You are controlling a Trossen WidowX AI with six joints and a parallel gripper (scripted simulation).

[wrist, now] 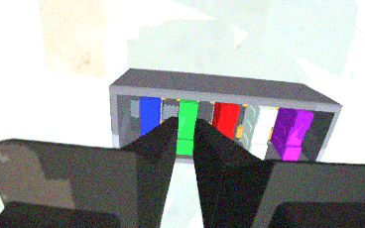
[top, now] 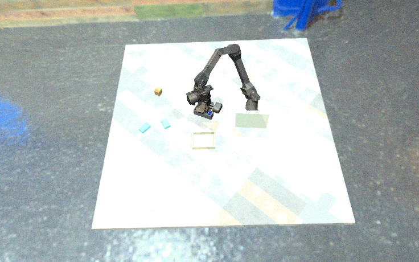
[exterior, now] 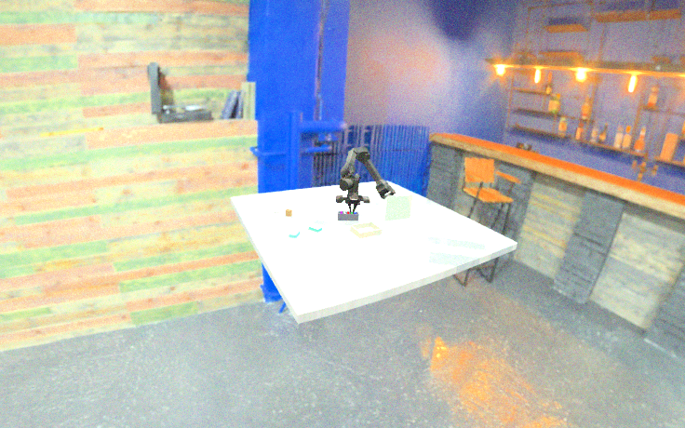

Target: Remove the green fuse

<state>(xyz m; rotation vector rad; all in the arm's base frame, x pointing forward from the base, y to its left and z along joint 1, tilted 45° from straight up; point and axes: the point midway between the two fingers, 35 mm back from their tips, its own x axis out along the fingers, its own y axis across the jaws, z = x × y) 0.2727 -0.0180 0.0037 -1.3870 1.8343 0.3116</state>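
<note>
The dark grey fuse block (top: 203,115) (exterior: 347,217) (wrist: 218,85) stands on the table. In the wrist view a blue fuse (wrist: 150,113), the green fuse (wrist: 187,110), a red fuse (wrist: 226,116), a white fuse (wrist: 264,121) and a purple fuse (wrist: 298,121) sit in it in a row. My gripper (wrist: 187,126) (exterior: 354,210) is shut on the green fuse, one fingertip on each side, with the fuse in the block. The right finger is close to the red fuse; a gap there is hard to tell. The pale tan tray (top: 203,148) (exterior: 369,234) is empty.
A pale upright panel (top: 251,121) (exterior: 397,207) stands right of the block, near the arm's base. Two teal pieces (top: 144,127) (top: 165,123) (exterior: 294,234) (exterior: 315,229) and a small wooden cube (top: 157,91) (exterior: 288,212) lie to the left.
</note>
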